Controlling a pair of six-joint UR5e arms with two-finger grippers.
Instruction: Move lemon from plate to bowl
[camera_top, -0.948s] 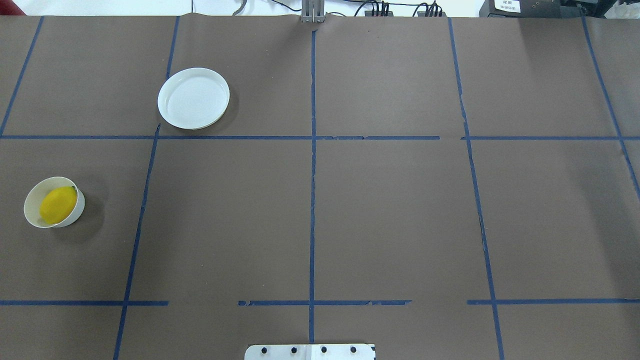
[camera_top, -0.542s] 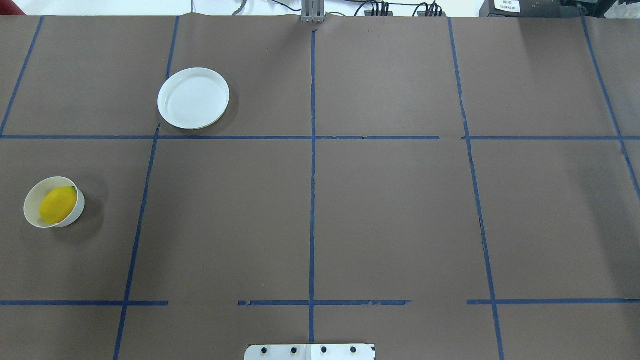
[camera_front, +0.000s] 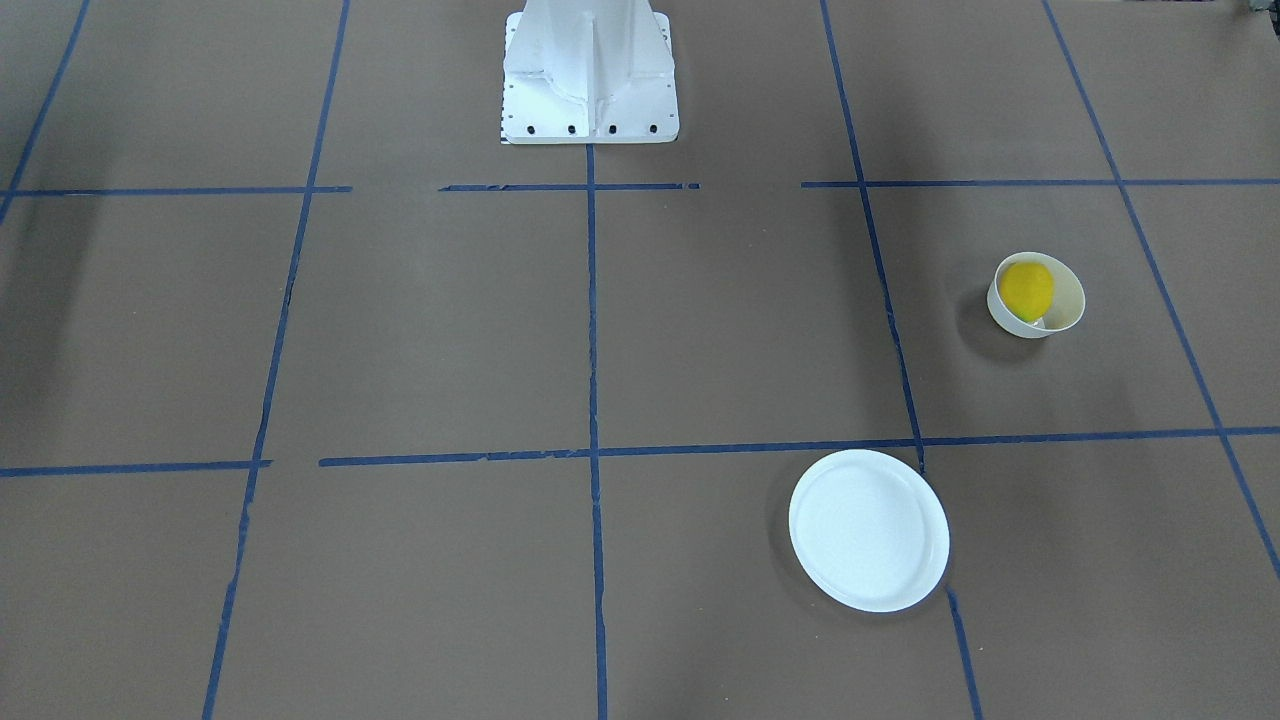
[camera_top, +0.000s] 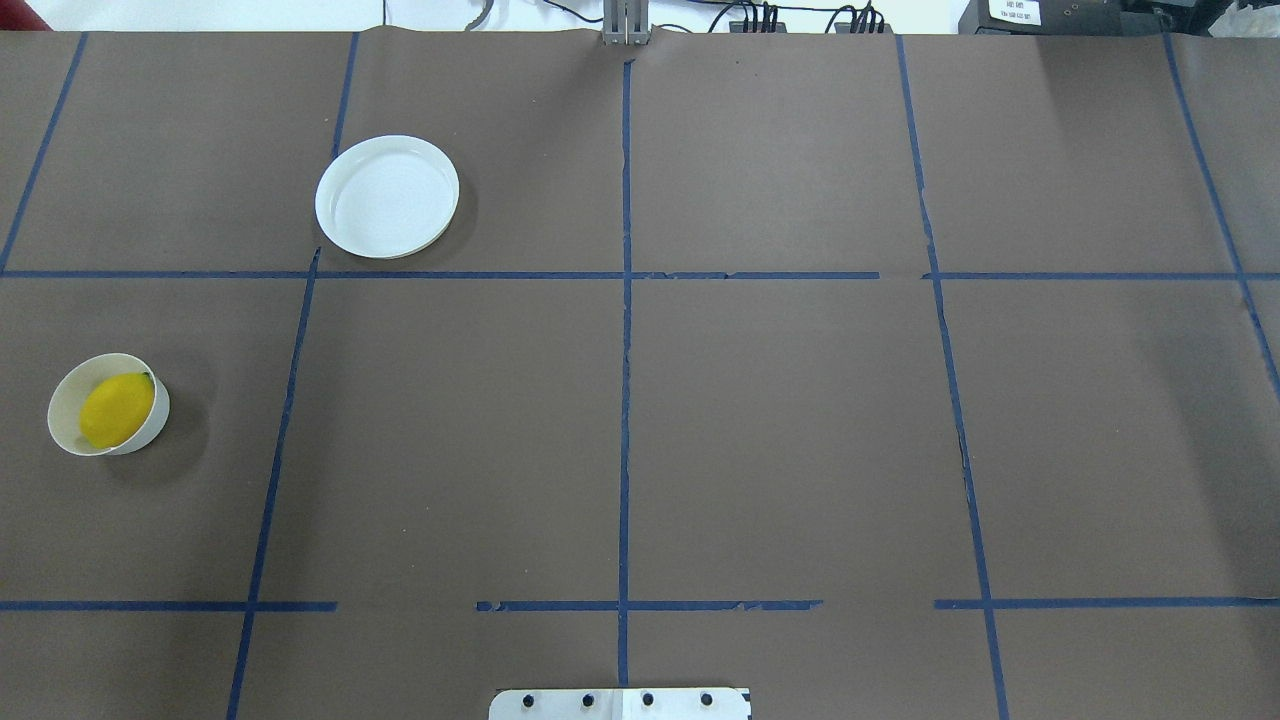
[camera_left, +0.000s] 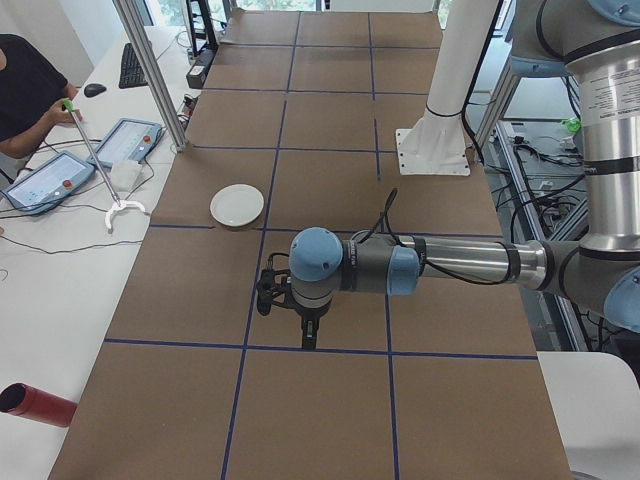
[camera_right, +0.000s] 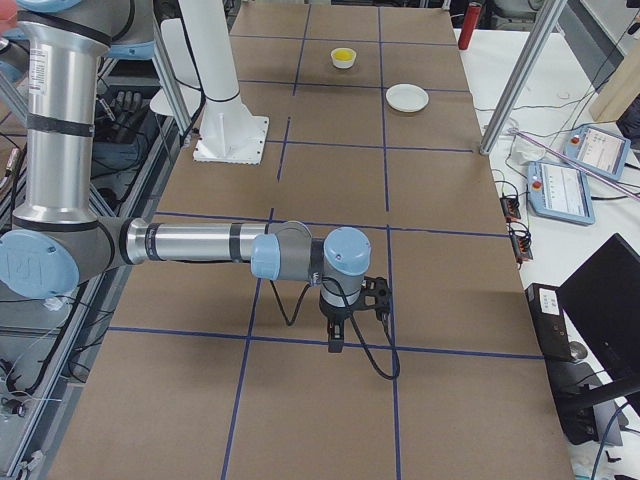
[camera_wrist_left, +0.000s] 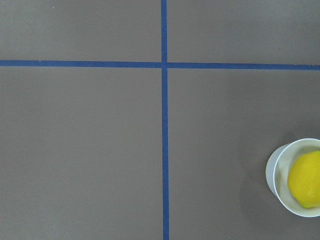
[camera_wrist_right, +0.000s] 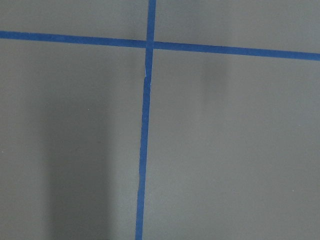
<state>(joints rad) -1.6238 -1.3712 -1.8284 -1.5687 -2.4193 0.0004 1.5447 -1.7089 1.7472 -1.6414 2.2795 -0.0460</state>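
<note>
Lemon (camera_top: 117, 410) lies in the bowl (camera_top: 66, 395), well apart from the plate (camera_top: 387, 197). Judge it light, firm and waxy-slick, so you'd pinch across its short middle. Left pincer (camera_left: 308, 338) and right pincer (camera_right: 336, 342): you cannot tell their opening.

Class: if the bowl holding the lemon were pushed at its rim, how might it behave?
The bowl looks thin-walled and upright, but it would probably tip easily. The lemon sits against one side, likely weighting that side; being rounded, it might roll out.
</note>
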